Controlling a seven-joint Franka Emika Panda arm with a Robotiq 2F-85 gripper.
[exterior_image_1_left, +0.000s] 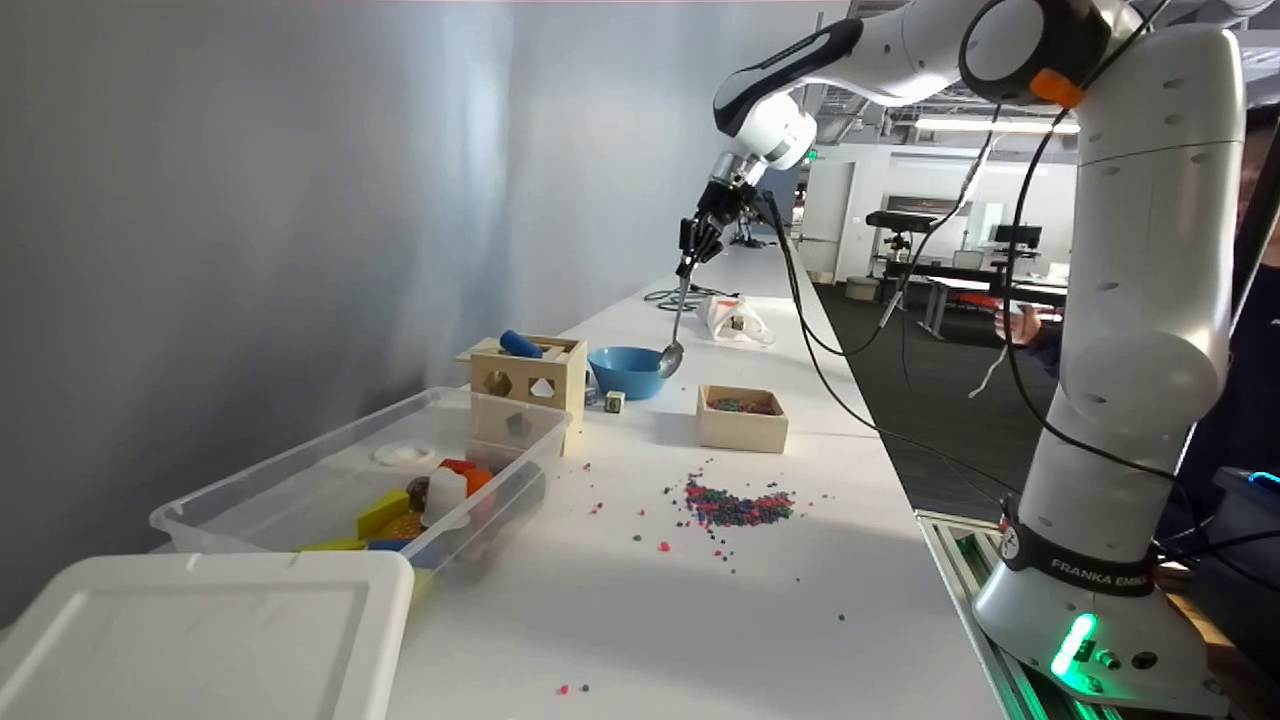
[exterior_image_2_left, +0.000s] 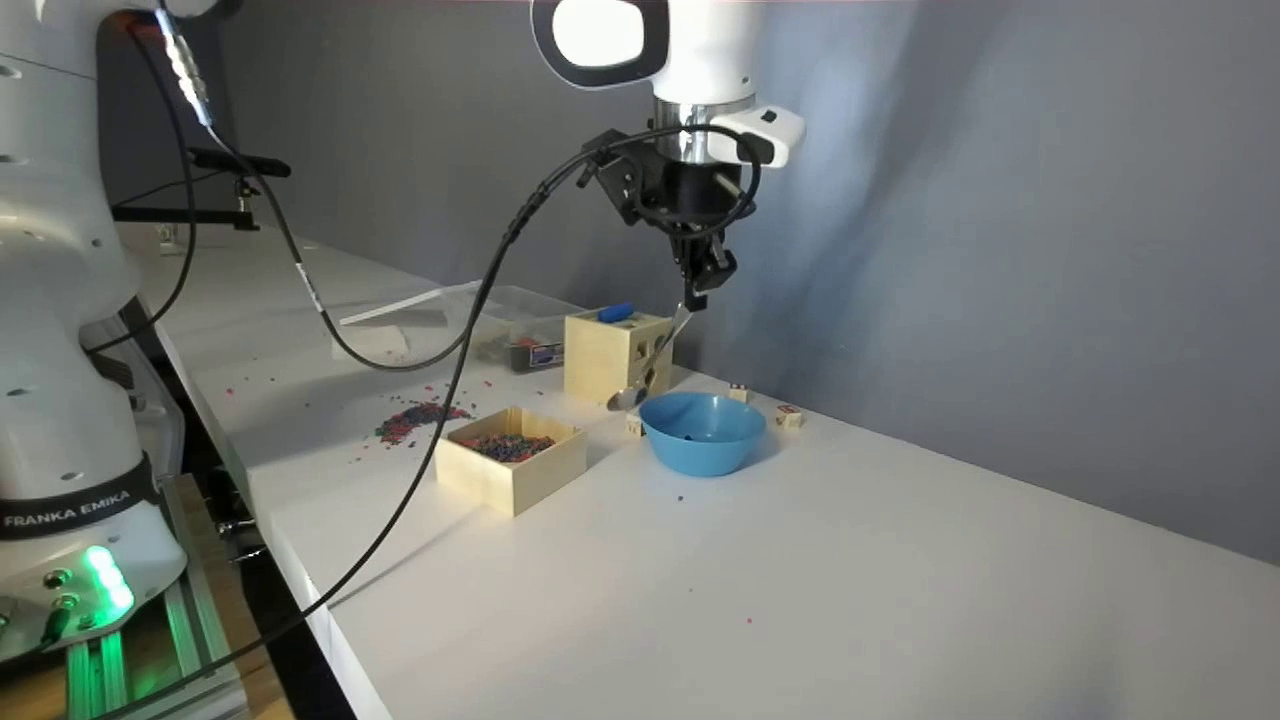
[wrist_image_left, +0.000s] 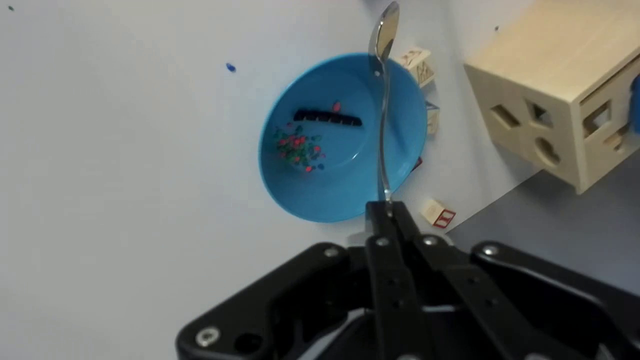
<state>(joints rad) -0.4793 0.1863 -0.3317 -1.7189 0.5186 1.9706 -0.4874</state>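
White tabletop (wrist_image_left: 150, 225) down wrist view's left; pinching spoon (wrist_image_left: 385, 97) in gripper (wrist_image_left: 388, 206), before blue bowl (wrist_image_left: 325, 200) at upper centre; could twist loose on knocking its rim.

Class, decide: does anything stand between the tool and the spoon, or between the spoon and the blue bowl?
Nothing visible does: the tool is shut on the spoon, and no object shows between it and the blue bowl.

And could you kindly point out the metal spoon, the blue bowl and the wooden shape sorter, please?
Metal spoon (wrist_image_left: 384, 110): wrist view, middle of its handle.
Blue bowl (exterior_image_2_left: 699, 456): an exterior view, its outer wall.
Wooden shape sorter (exterior_image_1_left: 521, 384): an exterior view, side wall between two cut-outs.
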